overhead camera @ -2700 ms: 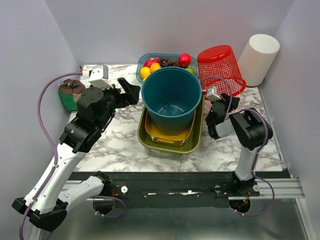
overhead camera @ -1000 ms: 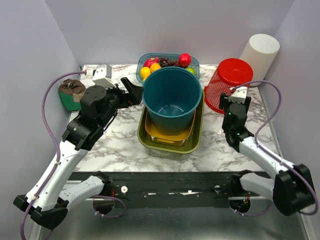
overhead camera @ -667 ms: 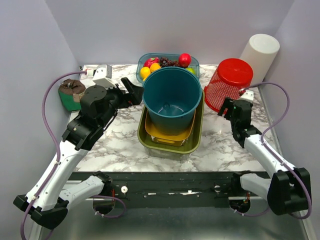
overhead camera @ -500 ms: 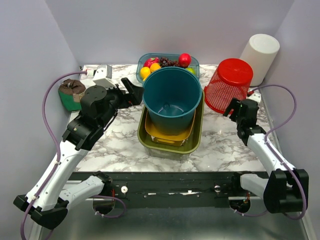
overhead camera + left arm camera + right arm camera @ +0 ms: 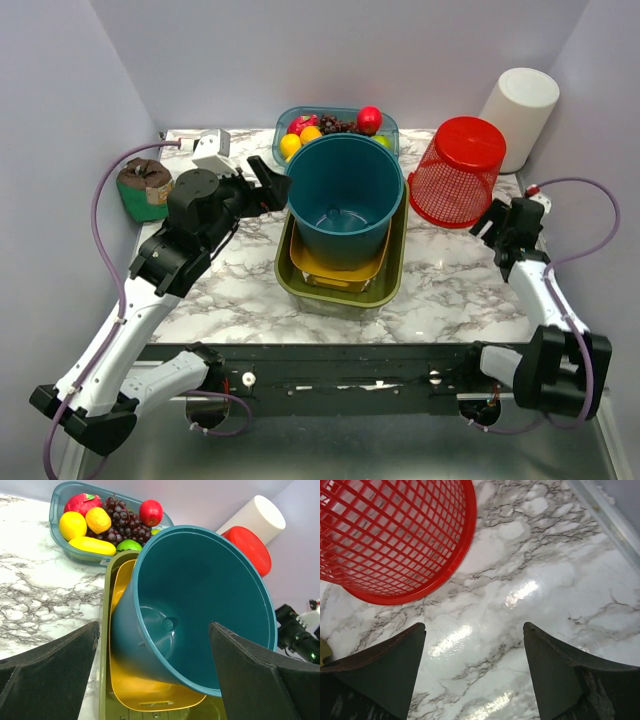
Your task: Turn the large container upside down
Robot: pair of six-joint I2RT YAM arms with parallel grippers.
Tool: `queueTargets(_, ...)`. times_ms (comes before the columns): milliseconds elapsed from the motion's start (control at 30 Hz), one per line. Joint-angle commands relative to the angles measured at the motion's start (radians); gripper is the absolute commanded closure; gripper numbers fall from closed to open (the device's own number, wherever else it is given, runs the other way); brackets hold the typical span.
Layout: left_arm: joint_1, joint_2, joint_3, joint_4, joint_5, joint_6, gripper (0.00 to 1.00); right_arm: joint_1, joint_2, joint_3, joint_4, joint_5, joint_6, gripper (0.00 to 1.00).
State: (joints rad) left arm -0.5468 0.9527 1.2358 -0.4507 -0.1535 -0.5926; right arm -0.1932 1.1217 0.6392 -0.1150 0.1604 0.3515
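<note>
Moved: our right gripper (image 5: 474,630) backed off rightward, spread wide, empty
Red basket (image 5: 460,170): upside down, upper right
Left gripper (image 5: 154,626): we see it wide apart too, empty, beside teal bucket (image 5: 343,200)

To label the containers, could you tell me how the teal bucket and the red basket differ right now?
The teal bucket has solid walls; the red basket is open mesh. The bucket stands mouth up, nested in a yellow tub; the basket sits mouth down on the marble table. Both are round and tapered.
</note>
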Motion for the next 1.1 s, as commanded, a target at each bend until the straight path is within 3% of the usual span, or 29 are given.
queueTargets(0, 0.004, 0.018, 0.016, 0.015, 0.04, -0.012, 0.01, -0.005, 0.151, 0.132, -0.028, -0.113, 0.02, 0.13)
queueTargets(233, 0.004, 0.035, 0.027, 0.018, 0.048, -0.013, 0.01, -0.008, 0.404, 0.348, 0.021, -0.211, 0.09, 0.14)
queueTargets(433, 0.004, 0.057, 0.039, 0.023, 0.065, -0.018, 0.01, -0.005, 0.608, 0.543, 0.006, -0.393, 0.021, 0.14)
queueTargets(700, 0.004, 0.084, 0.042, 0.033, 0.094, -0.029, 0.01, 0.012, 0.693, 0.643, 0.012, -0.453, 0.02, 0.14)
queueTargets(800, 0.004, 0.093, 0.047, 0.033, 0.126, -0.036, 0.01, 0.018, 0.722, 0.698, -0.022, -0.495, 0.024, 0.2)
queueTargets(900, 0.004, 0.106, 0.062, 0.021, 0.15, -0.036, 0.01, 0.052, 0.728, 0.764, -0.083, -0.446, 0.006, 0.19)
queueTargets(1067, 0.005, 0.115, 0.088, 0.006, 0.183, -0.03, 0.01, 0.086, 0.587, 0.638, -0.007, -0.444, 0.064, 0.19)
